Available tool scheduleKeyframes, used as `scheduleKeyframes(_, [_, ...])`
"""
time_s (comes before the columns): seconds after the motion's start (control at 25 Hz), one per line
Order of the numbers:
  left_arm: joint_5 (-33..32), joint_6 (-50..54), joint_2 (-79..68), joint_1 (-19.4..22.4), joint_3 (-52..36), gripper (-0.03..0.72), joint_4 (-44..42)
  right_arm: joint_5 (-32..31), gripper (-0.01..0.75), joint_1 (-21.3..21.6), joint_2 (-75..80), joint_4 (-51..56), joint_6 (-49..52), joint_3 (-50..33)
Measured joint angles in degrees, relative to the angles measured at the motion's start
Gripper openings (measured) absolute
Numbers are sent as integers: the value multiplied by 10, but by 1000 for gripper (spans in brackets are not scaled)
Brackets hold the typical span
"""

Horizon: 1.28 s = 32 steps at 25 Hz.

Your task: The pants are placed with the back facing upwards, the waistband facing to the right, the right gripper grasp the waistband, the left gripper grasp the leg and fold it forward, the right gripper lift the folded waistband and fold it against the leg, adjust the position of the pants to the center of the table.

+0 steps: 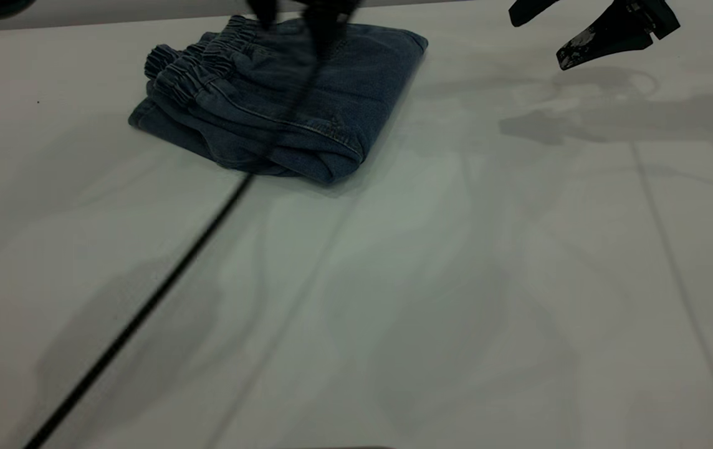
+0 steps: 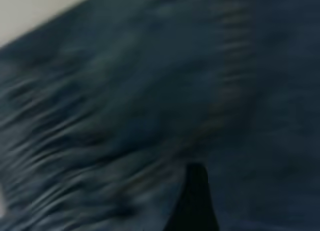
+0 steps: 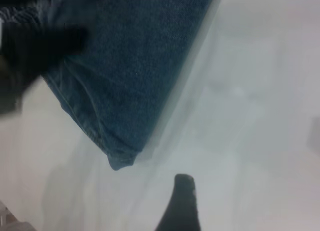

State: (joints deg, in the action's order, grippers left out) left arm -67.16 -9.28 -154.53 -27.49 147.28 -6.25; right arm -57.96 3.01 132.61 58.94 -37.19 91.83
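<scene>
The blue denim pants (image 1: 282,100) lie folded into a thick bundle at the far left-centre of the white table (image 1: 456,280). Their gathered elastic waistband (image 1: 200,62) sits on top, toward the left. My left gripper (image 1: 294,15) hovers blurred just over the bundle's far edge and looks open with nothing in it. Its wrist view is filled with denim (image 2: 125,106) behind one dark finger (image 2: 196,196). My right gripper (image 1: 543,37) hangs open over bare table at the far right, clear of the pants (image 3: 135,76). Both of its fingers (image 3: 181,206) show above the tabletop.
A thin black line (image 1: 144,312) runs diagonally from the near left edge up to and across the bundle. The table's far edge (image 1: 82,25) lies just behind the pants. Bare tabletop spreads across the middle, the right and the near side.
</scene>
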Motion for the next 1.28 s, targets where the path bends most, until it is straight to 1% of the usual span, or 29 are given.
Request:
scheduleKeyframes(0.04, [0,-33,0,-1,0,569,21,-1,569,0,0,0,0,0])
scheduleKeyframes(0.12, [0,-94,0,-1,0,569,28,-5,569,0,0,0,0,0])
scheduleKeyframes(0.32, [0,-184,0,2,0,569,-29,-8,569,0,0,-1,0,0])
scheduleKeyframes(0.44, [0,-235,-10,12,0,563,-29,-10,569,0,0,-1,0,0])
scheduleKeyframes(0.64, [0,-314,-48,35,0,504,12,-13,569,0,0,-1,1,0])
scheduleKeyframes(0.76, [0,-341,-66,39,3,466,26,-15,569,0,0,-1,1,0])
scheduleKeyframes(0.88, [0,-344,-74,40,10,449,40,-15,569,0,0,-1,1,0])
scheduleKeyframes(1.0, [0,-310,-78,38,15,447,59,-15,569,0,0,-1,1,0])
scheduleKeyframes(1.12, [0,-233,-78,20,16,447,73,-13,569,0,0,-1,1,0])
scheduleKeyframes(1.28, [0,-96,-80,-18,30,444,92,-9,569,9,0,-1,1,0])
